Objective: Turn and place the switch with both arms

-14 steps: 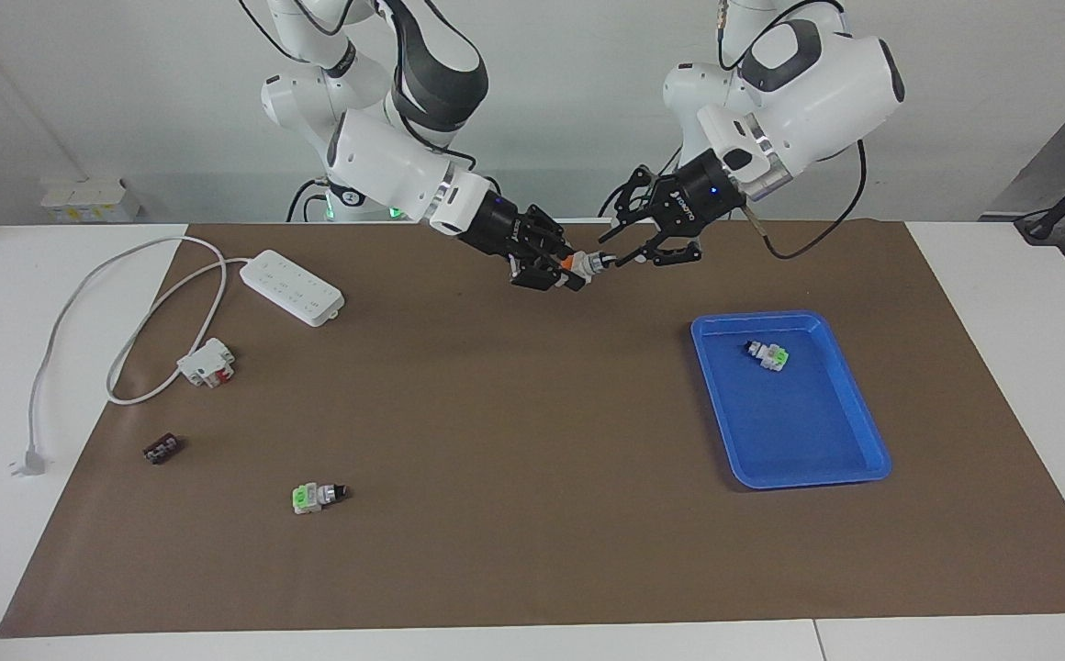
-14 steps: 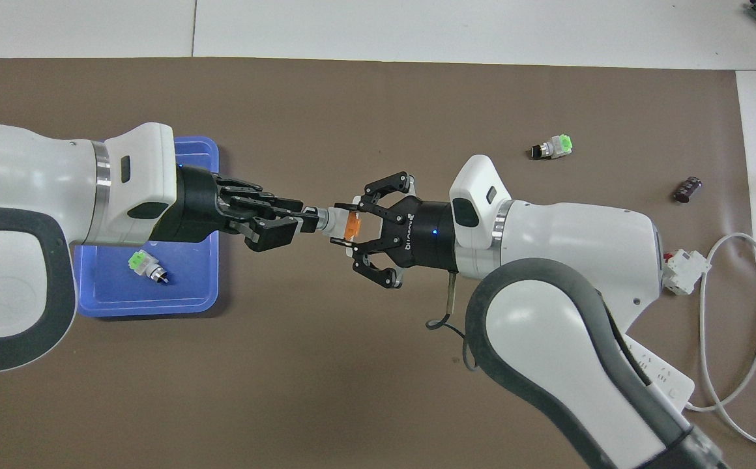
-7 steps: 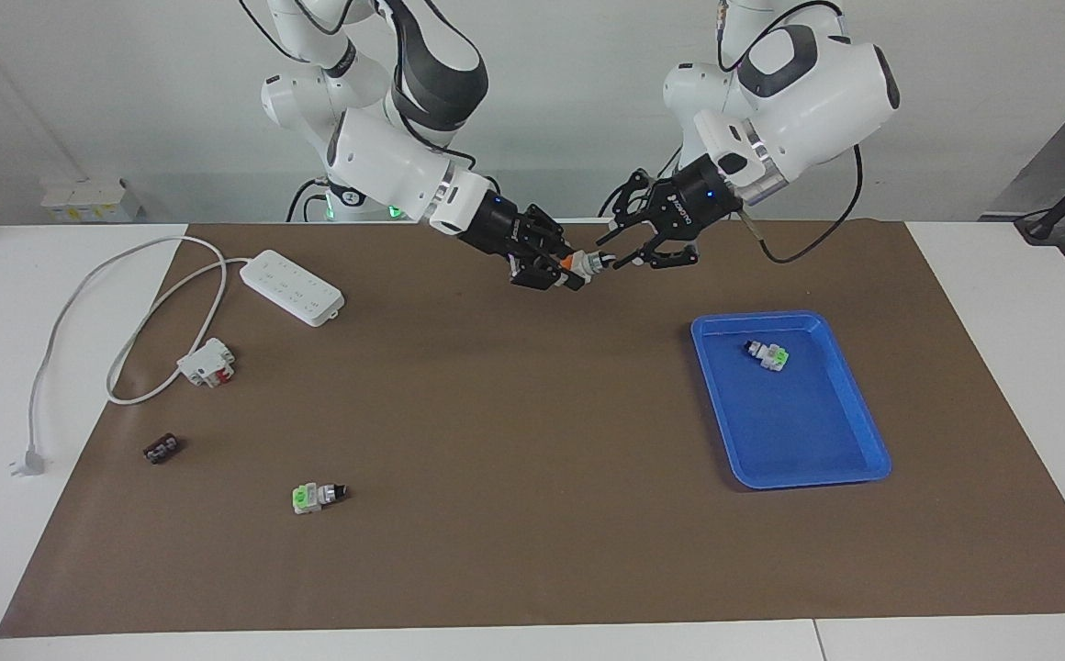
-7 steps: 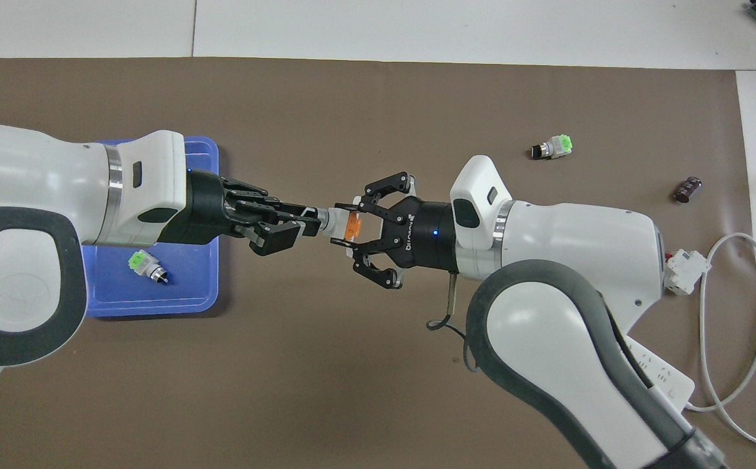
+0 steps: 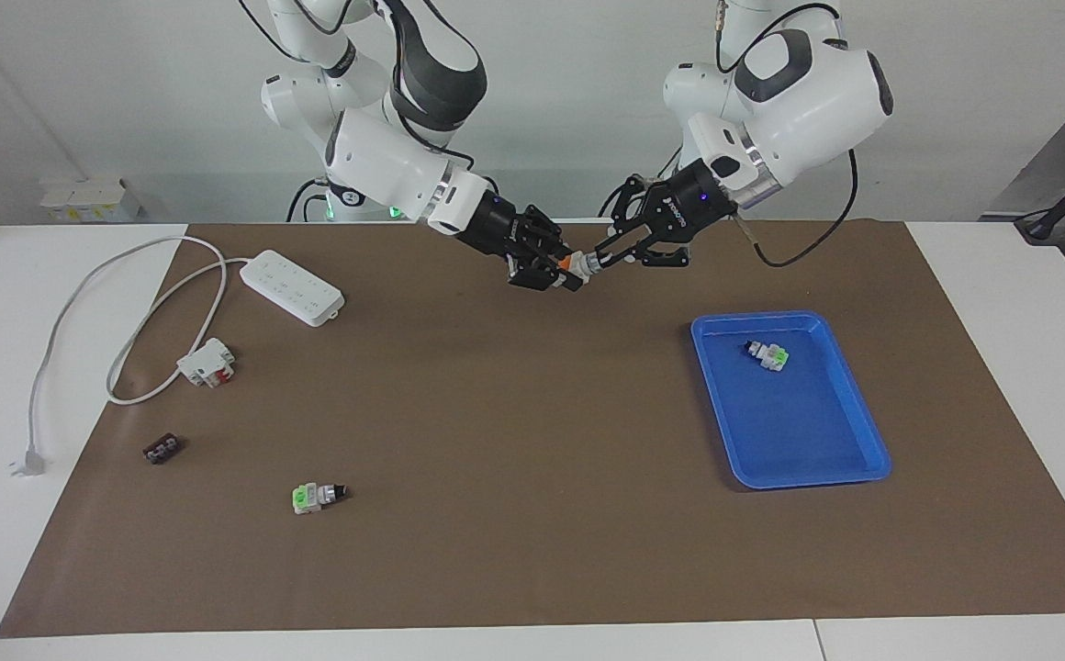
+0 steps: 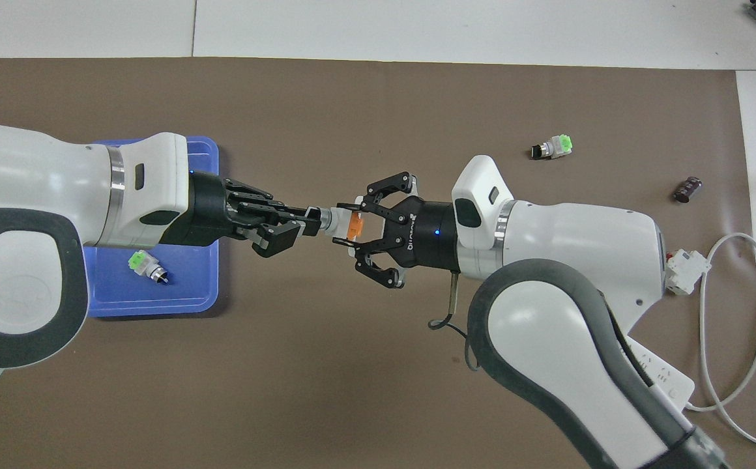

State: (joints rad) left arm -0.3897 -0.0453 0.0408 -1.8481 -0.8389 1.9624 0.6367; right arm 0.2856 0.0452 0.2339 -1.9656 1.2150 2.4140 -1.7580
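Held in mid-air over the brown worktop (image 5: 532, 477): small white switch with orange end block (image 5: 577, 264), pinched at that block by right claw (image 5: 558, 270), knob end pinched by left claw (image 5: 608, 256), presumably for turning.

A brown paper sheet (image 5: 514, 477) is being spread over the white desk (image 5: 0, 514). Toward the left arm's end, a blue tray (image 5: 849, 441) is being rested on it, with a green-ended switch (image 5: 768, 353) lying inside. Toward the right arm's end, a white power strip (image 5: 292, 287) is being trailed by its cable (image 5: 69, 303) to a plug (image 5: 26, 462). Near the cable, a white-and-red block (image 5: 207, 362) is lying; farther from the robots, a small black block (image 5: 162, 449) and another green-ended switch (image 5: 318, 496).
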